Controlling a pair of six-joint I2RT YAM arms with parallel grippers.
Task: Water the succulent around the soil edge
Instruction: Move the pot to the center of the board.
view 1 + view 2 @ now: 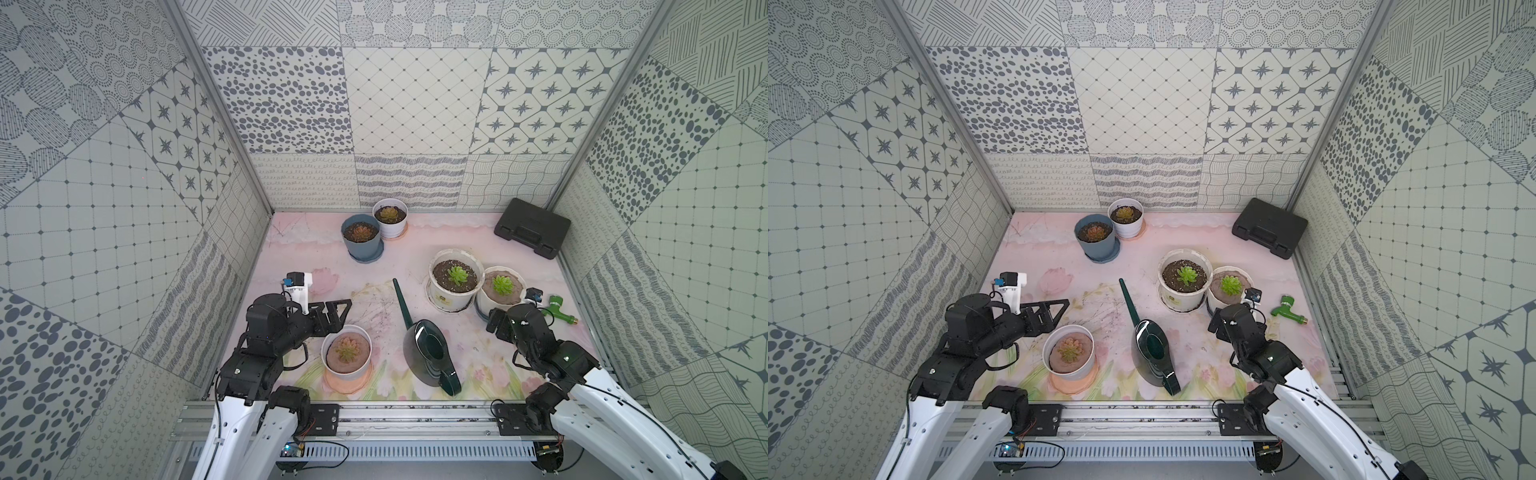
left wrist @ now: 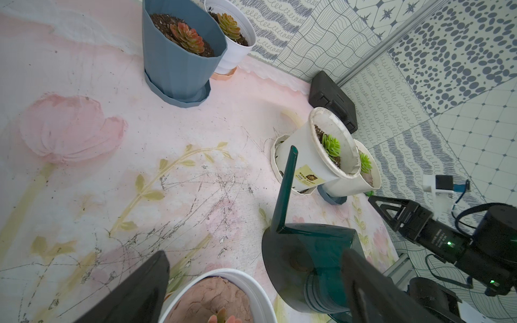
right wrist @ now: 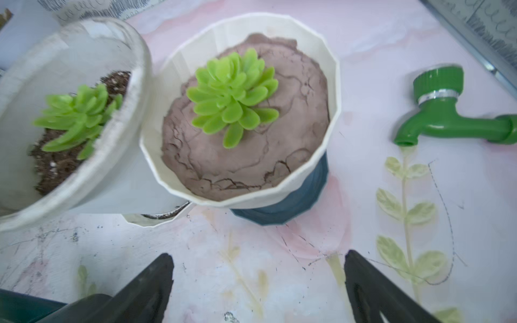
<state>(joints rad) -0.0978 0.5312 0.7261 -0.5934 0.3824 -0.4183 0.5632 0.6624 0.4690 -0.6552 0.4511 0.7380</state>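
The pink flowered surface carries everything. The dark green watering can stands ungripped well to the left of the white fluted pot and nearer the robot, with its long spout aimed away from the robot. A larger cream pot of dark speckled soil sits tight against the fluted pot's left side. The fluted pot stands upright on a blue saucer. The right claw hangs just on the robot's side of that pot. It is released, its jaws spread wide over bare surface, holding nothing and clear of the pot's wall. The left claw is far to the pot's left, beyond the can, likewise spread and holding nothing. The soil edge, cracked and light brown, runs just inside the fluted pot's lip. The succulent, a bright green spiky rosette, sits in the middle of that soil, ahead of the right claw's tips. A green plastic tap lies apart on the pot's right.
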